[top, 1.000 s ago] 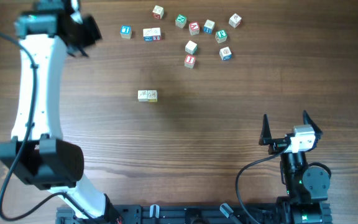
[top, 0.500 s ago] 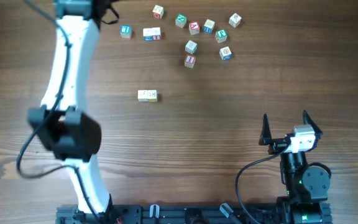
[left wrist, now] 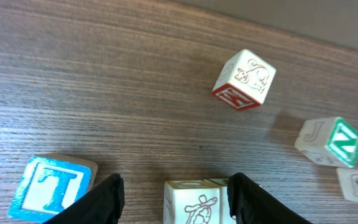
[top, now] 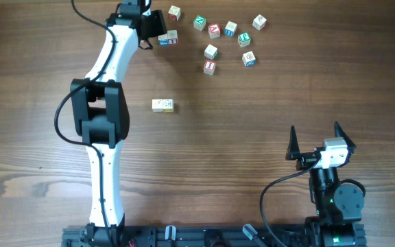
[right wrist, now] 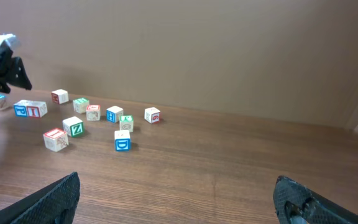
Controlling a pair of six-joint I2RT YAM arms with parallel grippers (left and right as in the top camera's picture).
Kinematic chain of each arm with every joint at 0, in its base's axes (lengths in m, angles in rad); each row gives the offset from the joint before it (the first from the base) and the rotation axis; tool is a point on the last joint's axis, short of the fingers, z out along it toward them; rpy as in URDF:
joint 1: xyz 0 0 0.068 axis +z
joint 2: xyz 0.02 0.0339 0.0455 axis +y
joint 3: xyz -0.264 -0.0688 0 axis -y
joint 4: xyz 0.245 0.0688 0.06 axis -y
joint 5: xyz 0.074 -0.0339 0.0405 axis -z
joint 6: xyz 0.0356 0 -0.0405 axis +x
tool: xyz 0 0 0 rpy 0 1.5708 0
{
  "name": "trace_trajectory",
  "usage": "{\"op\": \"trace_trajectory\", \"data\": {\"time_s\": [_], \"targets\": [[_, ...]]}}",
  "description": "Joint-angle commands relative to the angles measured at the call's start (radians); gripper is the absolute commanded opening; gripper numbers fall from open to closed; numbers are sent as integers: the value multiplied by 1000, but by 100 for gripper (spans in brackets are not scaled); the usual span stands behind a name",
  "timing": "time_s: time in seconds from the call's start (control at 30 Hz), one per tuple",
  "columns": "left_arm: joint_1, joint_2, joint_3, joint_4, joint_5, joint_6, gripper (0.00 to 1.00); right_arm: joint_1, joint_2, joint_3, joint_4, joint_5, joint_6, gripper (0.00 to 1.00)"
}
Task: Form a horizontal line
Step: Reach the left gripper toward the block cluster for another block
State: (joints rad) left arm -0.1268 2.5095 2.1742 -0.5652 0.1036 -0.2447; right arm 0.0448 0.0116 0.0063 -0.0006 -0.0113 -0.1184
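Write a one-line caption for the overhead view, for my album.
Left gripper hovers by scattered alphabet cubes at the top; a two-cube row sits apart; right gripper rests open.

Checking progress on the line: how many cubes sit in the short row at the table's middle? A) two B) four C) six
A: overhead, the row holds just two cubes touching side by side; the loose cubes lie scattered near the far edge.
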Motion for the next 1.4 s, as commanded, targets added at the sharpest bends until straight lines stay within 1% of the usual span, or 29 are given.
{"op": "trace_trajectory", "data": {"time_s": [0.0,0.03,0.2,0.33,0.4,0.53,0.67,0.77,0.87,1.13,1.37], "targets": [[-16,43,5,8,8,6,53,-5,-7,-1,3,-13,-10,100],[-21,55,5,8,4,6,53,-5,-7,-1,3,-13,-10,100],[-56,71,5,6,-121,6,53,-5,-7,-1,4,-13,-10,100],[-56,71,5,-49,-154,6,45,-5,-7,-1,3,-13,-10,100],[-56,71,5,-74,-154,6,43,-5,-7,-1,4,-13,-11,100],[-54,71,5,-111,-154,6,44,-5,-7,-1,3,-13,-10,100],[-55,71,5,-112,-154,6,43,-5,-7,-1,3,-13,-10,100],[-53,71,5,-82,-159,6,45,-5,-7,-1,3,-13,-11,100],[-50,67,5,-77,-166,6,41,-5,-7,-1,4,-13,-10,100],[-50,37,5,-78,-177,6,41,-5,-7,-1,3,-13,-10,100],[-50,28,5,-75,-177,6,39,-5,-7,-1,4,-13,-10,100]]}}
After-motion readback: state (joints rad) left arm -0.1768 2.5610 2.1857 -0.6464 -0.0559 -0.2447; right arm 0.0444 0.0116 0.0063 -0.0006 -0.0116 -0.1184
